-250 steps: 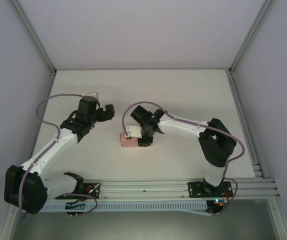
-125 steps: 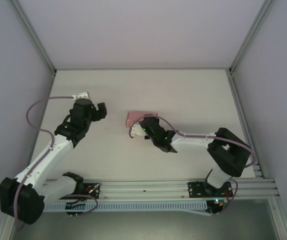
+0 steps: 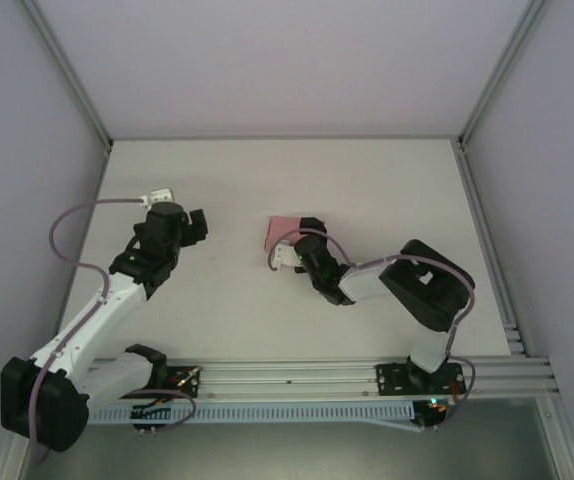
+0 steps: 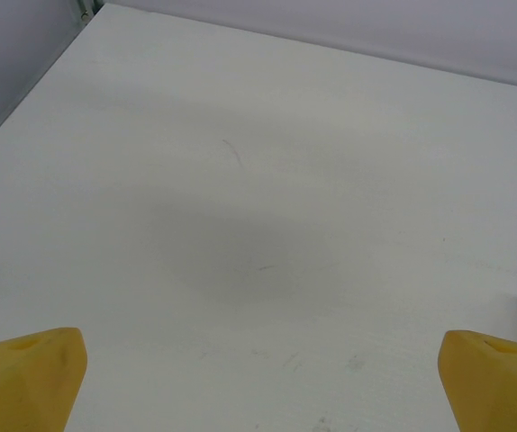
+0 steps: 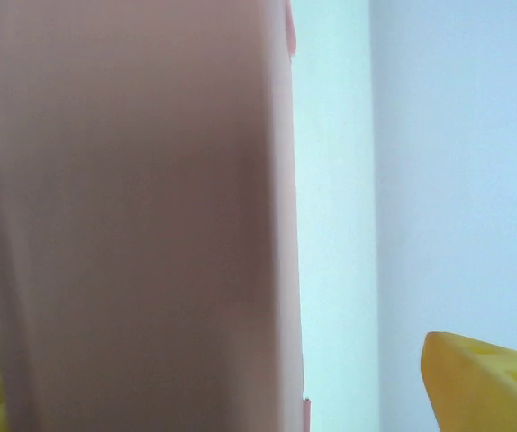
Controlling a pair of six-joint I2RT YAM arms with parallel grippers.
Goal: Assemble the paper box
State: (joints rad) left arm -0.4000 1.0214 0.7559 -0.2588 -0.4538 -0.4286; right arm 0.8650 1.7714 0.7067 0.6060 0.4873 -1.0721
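Now close the right gripper (image 3: 289, 246), jaws spread around the paper box (image 5: 132, 216) lying lengthwise along one finger; keep the left gripper (image 3: 198, 226), wide and empty, well apart.

Small pink paper box (image 3: 283, 229), partly hidden, near table (image 3: 387, 180) centre

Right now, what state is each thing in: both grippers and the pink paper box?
left gripper: open, nothing between its fingers.
right gripper: open, fingers either side of the paper box.
paper box: between the right gripper's fingers, clear of one finger; how far assembled, cannot tell.
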